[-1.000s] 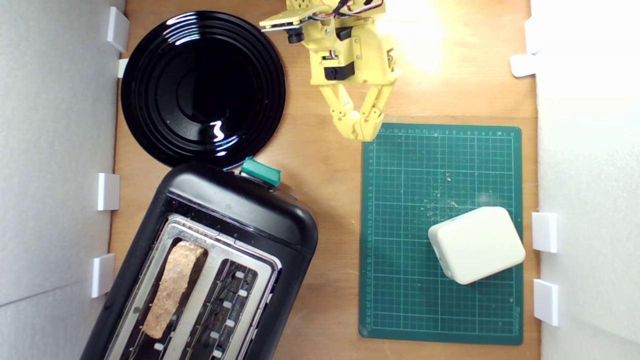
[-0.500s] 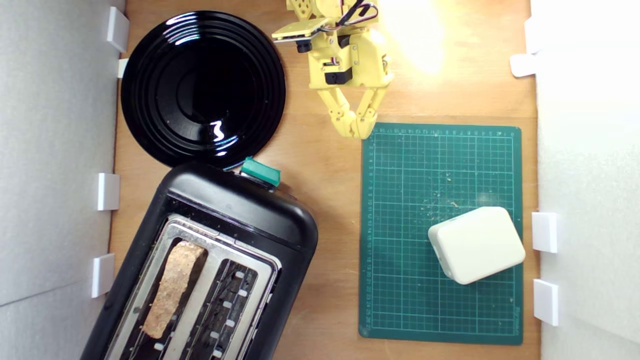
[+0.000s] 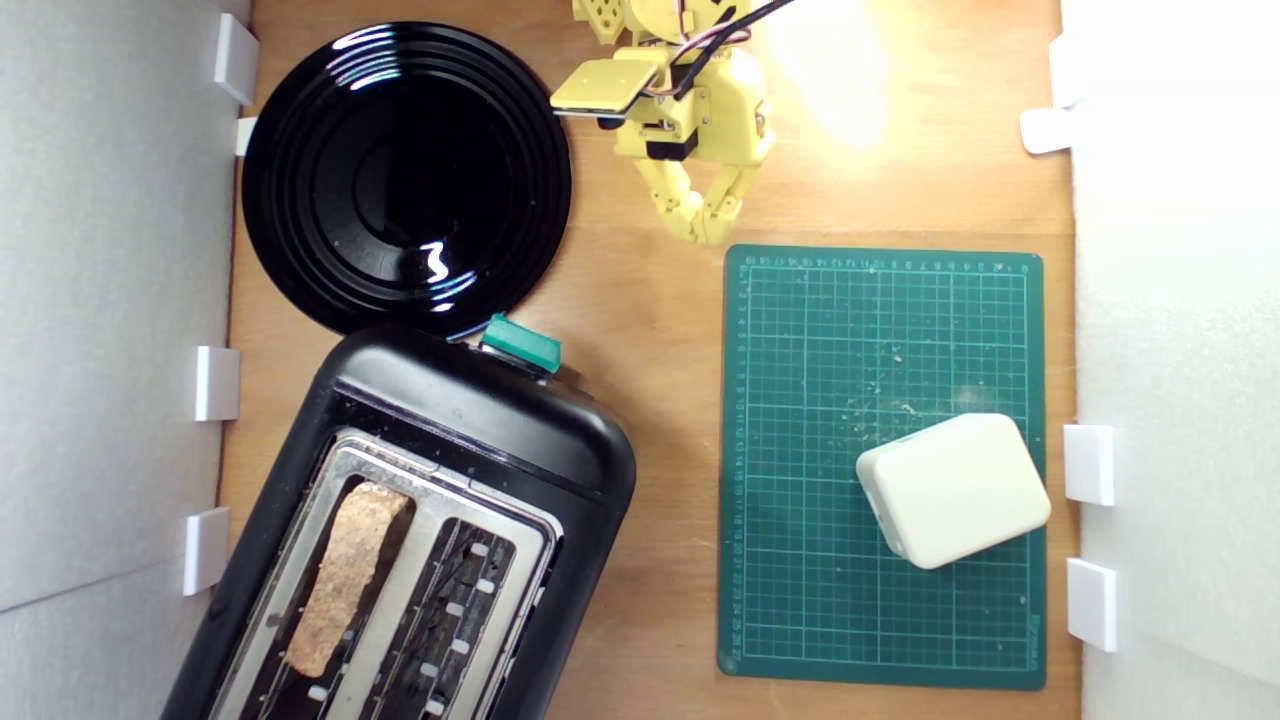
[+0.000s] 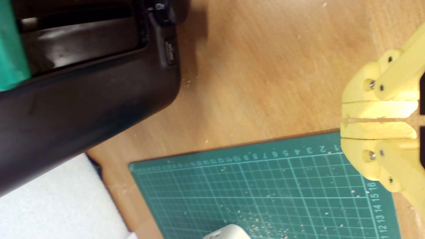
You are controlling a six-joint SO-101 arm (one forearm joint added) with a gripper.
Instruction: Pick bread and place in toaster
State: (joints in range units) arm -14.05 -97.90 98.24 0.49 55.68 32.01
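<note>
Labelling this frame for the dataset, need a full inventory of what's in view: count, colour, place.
toaster: 1, black with silver top and teal-green lever, lower part of the exterior view's left
bread: 1, brown, standing in the toaster slot nearer the exterior view's left
plate: 1, glossy black, upper left of the exterior view, nothing on it
cutting mat: 1, green with a grid, on the exterior view's right, crumbs scattered on it
white block: 1, rounded, on the mat
white brackets: several, along both side walls
wooden table: 1, light brown
claw: 1, yellow, shut, holds nothing, above the mat's top edge
</note>
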